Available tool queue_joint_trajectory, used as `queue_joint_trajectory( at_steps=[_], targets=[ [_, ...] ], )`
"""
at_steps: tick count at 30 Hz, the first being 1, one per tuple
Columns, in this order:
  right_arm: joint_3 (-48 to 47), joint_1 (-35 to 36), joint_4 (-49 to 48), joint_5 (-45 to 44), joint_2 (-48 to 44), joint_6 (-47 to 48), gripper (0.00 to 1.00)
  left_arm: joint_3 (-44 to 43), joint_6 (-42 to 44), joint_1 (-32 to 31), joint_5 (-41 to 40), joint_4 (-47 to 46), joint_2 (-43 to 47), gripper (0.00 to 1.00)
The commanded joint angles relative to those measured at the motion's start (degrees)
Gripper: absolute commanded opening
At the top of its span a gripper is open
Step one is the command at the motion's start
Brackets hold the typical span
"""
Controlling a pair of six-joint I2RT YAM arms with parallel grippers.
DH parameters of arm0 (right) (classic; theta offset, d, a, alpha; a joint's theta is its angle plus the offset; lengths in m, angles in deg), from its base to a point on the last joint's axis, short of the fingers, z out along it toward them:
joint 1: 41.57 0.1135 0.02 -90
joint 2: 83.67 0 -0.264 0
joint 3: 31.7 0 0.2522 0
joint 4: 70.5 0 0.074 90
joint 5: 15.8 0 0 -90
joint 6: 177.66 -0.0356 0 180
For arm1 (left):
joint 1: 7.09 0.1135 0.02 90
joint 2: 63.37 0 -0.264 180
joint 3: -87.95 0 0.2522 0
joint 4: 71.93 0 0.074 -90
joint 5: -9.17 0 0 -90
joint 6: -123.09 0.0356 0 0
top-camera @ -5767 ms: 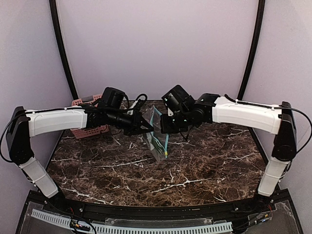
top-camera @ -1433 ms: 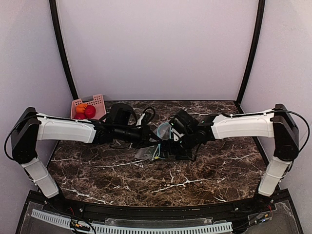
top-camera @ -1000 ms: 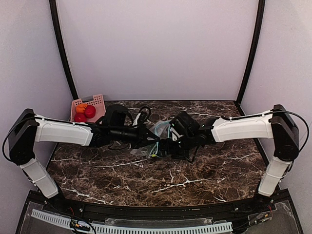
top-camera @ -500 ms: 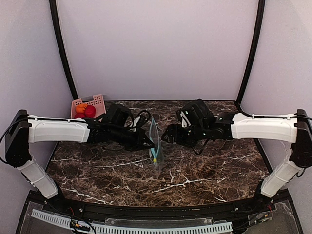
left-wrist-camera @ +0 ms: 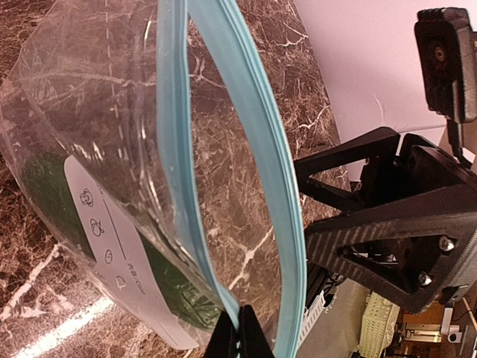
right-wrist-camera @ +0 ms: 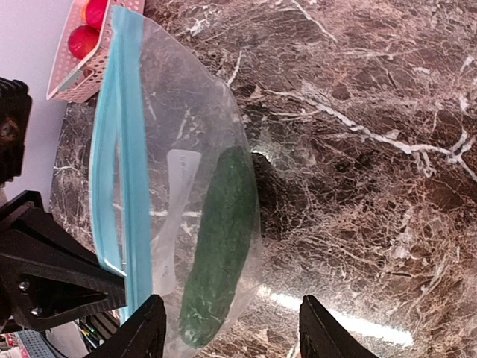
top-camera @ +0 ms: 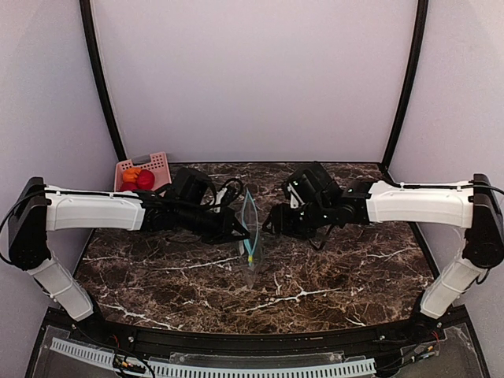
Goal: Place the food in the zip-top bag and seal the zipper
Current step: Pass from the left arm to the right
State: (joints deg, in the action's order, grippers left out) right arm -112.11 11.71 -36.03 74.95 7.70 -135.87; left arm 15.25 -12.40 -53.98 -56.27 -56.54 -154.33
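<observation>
Your left gripper [left-wrist-camera: 238,330] pinches the zipper [left-wrist-camera: 262,149], holding the zip-top bag [top-camera: 250,236] up. Your right gripper [right-wrist-camera: 229,307], at its 3 o'clock, stands spread.

1. Soft, even overhead light; top view sharp, shadows faint.
2. Glare streaks on the polished table [right-wrist-camera: 358,322] in both wrist views.
3. The zip-top bag [left-wrist-camera: 112,112] looks soft at its nearest edge, perhaps out of focus.

Left arm [top-camera: 94,211] and right arm [top-camera: 409,203] reach inward — left jaws shut, right jaws parted.
</observation>
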Motion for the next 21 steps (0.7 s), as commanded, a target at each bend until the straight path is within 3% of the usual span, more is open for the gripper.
queue_joint_trajectory(
  at_steps=[1, 6, 10, 18, 21],
  targets=[
    [-3.49, 0.9, -0.58, 0.68, -1.86, 1.6, 0.6, -0.92, 0.0, -0.12, 0.12, 0.36, 0.78, 0.01],
    [-6.14, 1.62, -0.05, 1.1, 0.89, 2.63, 0.59, -0.89, -0.19, -0.13, 0.26, 0.14, 0.72, 0.01],
    [-7.85, 2.16, 0.5, 1.64, 3.69, 2.99, 0.5, -0.92, -0.29, -0.12, 0.45, 0.04, 0.78, 0.01],
    [-10.52, 2.71, 2.69, 1.19, 7.18, 3.42, 0.24, -1.07, -0.1, -0.12, 0.84, -0.52, 1.01, 0.01],
    [-11.27, 2.65, 2.7, 1.55, 6.83, 3.49, 0.02, -1.3, 0.51, -0.05, 1.25, -0.67, 0.77, 0.01]
  ],
)
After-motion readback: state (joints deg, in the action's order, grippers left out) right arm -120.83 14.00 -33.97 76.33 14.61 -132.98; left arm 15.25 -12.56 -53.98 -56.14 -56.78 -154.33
